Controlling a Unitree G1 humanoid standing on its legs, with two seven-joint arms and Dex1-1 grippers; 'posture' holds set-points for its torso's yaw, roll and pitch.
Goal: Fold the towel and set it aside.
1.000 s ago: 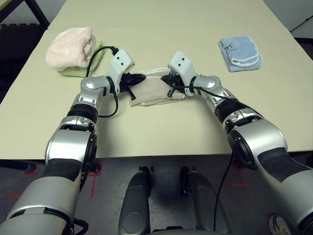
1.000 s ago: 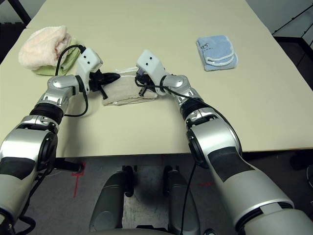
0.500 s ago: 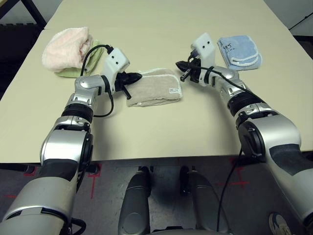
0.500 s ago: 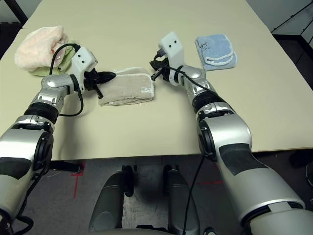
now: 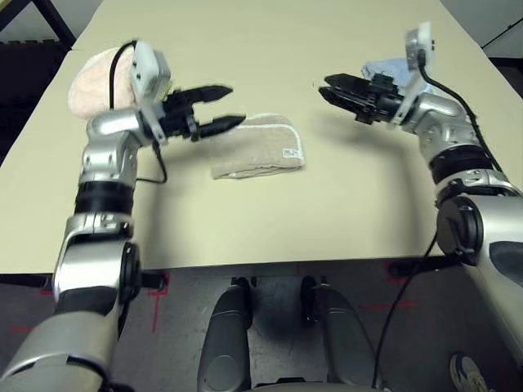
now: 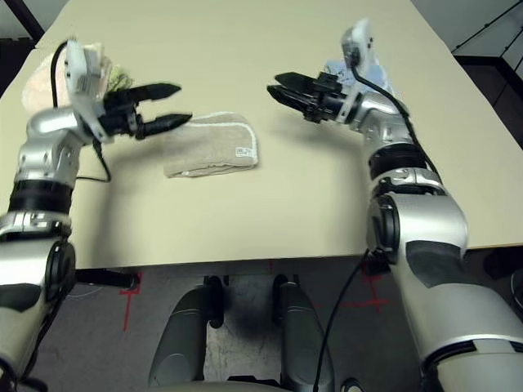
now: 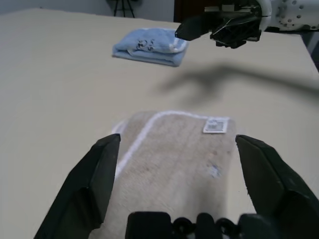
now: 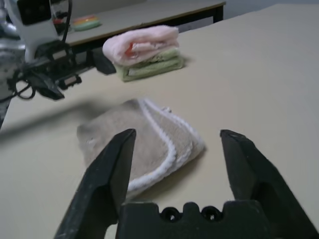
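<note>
The beige towel (image 5: 257,147) lies folded on the table, with its white edging and white tag (image 7: 216,125) facing up. My left gripper (image 5: 233,104) hovers open above the towel's left end, with nothing between its fingers (image 7: 107,149). My right gripper (image 5: 325,86) hangs open in the air up and to the right of the towel, clear of it, and points back toward it. The right wrist view shows the towel (image 8: 139,144) lying beyond that gripper's spread fingers (image 8: 119,149).
A pink folded towel (image 8: 142,45) on a green one (image 8: 149,67) sits at the far left, behind my left arm. A light-blue folded towel (image 7: 149,45) lies at the far right, behind my right gripper. The tabletop (image 5: 270,212) in front of the beige towel is bare.
Both grippers have let go of the towel's ends, drawn apart, risen above the table and opened. The towel stays folded where it lay.
</note>
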